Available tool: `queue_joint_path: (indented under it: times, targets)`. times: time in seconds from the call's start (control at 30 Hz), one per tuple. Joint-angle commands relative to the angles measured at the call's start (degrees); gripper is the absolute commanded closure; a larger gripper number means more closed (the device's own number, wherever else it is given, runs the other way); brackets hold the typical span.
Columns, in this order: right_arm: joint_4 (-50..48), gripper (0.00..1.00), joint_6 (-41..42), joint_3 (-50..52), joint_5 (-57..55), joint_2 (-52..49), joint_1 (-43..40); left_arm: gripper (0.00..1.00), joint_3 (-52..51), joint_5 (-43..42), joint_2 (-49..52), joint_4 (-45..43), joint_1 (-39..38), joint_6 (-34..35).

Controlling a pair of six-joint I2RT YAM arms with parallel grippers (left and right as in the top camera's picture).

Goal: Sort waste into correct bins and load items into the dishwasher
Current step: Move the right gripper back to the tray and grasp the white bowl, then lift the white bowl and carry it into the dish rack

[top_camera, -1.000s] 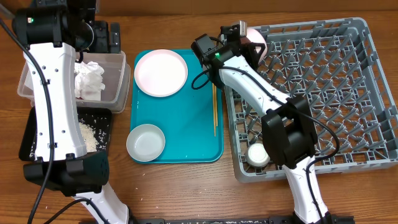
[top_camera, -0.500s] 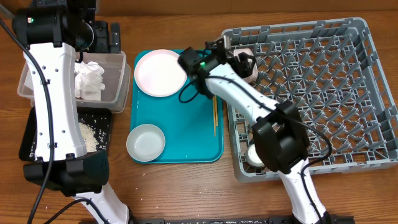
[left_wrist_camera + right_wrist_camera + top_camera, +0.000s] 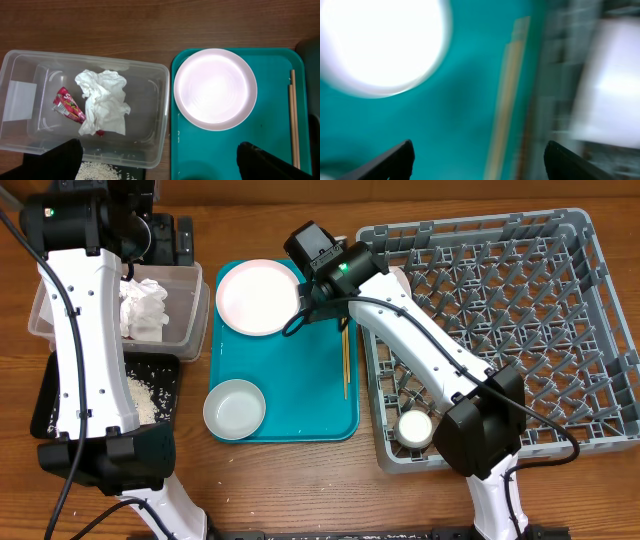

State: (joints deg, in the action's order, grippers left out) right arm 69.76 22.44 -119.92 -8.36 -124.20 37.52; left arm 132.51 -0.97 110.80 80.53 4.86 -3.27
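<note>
Thin wooden chopsticks [image 3: 346, 360] lie flat on the teal tray [image 3: 300, 400] beside the dish rack [image 3: 480, 225]: light, stiff, likely to roll, so pinch both mid-length. The right gripper [image 3: 479, 152] hangs over them, spread and empty; the left gripper [image 3: 160, 160] also gapes

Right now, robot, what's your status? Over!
Left fingers open, empty, above the tub. Right fingers open, empty, above the tray. Plate, bowl, chopsticks not yet in the rack. Nothing lying on them.

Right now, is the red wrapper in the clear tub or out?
In. The red wrapper lies inside the clear tub, against the crumpled napkin.
</note>
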Motion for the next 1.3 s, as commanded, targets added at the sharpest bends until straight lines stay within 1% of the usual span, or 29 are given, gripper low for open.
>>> queue_joint_path:
  times: [0.0, 0.17, 0.3, 0.53, 0.63, 0.67, 0.7, 0.73, 0.77, 0.93, 1.0, 1.07, 1.1, 1.2, 1.23, 1.27]
  targets:
    - [-3.69, 0.16, 0.11, 6.16, 21.16, 0.68, 1.88, 0.00, 1.03, 0.55, 0.52, -0.22, -0.37, 0.70]
    - [-13.55, 0.18, 0.17, 16.37, 25.20, 0.68, 6.05, 0.00, 1.03, 0.55, 0.52, -0.22, -0.37, 0.70]
    - [-18.86, 0.23, 0.17, 21.11, 24.94, 0.68, 8.72, 0.00, 1.03, 0.55, 0.52, -0.22, -0.37, 0.70]
    - [-21.49, 0.31, 0.37, 22.12, 22.14, 0.63, 11.26, 0.00, 1.03, 0.55, 0.52, -0.22, -0.37, 0.70]
    - [-21.73, 0.40, 0.37, 22.27, 21.68, -0.39, 11.87, 0.00, 1.03, 0.55, 0.52, -0.22, -0.37, 0.70]
    - [-21.73, 0.45, 0.37, 22.27, 21.70, -1.16, 12.04, 0.00, 1.03, 0.55, 0.52, -0.22, -0.37, 0.70]
    - [-21.70, 0.53, 0.37, 22.25, 21.70, -1.57, 12.31, 0.00, 1.03, 0.55, 0.52, -0.22, -0.37, 0.70]
    - [-21.68, 0.59, 0.35, 22.25, 21.73, -2.27, 12.46, 0.00, 1.03, 0.55, 0.52, -0.22, -0.37, 0.70]
    - [-21.68, 0.62, 0.35, 22.27, 21.73, -2.75, 12.61, 0.00, 1.03, 0.55, 0.52, -0.22, -0.37, 0.70]
    - [-21.68, 0.65, 0.35, 22.25, 21.77, -3.06, 12.66, 0.00, 1.03, 0.55, 0.52, -0.22, -0.37, 0.70]
    - [-21.51, 0.71, 0.33, 22.25, 21.77, -3.06, 12.66, 0.00, 1.03, 0.55, 0.52, -0.22, -0.37, 0.70]
    - [-21.42, 0.91, 0.33, 22.25, 21.75, -3.06, 12.66, 0.00, 1.03, 0.55, 0.52, -0.22, -0.37, 0.70]
    - [-21.22, 0.96, 0.31, 22.12, 21.70, -2.99, 12.66, 0.00, 1.03, 0.55, 0.52, -0.22, -0.37, 0.70]
    - [-18.27, 0.96, 0.13, 20.33, 19.04, -2.45, 11.63, 0.00, 1.03, 0.55, 0.52, -0.22, -0.37, 0.70]
    - [-16.13, 0.96, 0.13, 19.04, 16.50, -1.70, 10.82, 0.00, 1.03, 0.55, 0.52, -0.22, -0.37, 0.70]
    - [-11.93, 0.96, 0.13, 16.35, 11.63, 0.31, 8.85, 0.00, 1.03, 0.55, 0.52, -0.22, -0.37, 0.70]
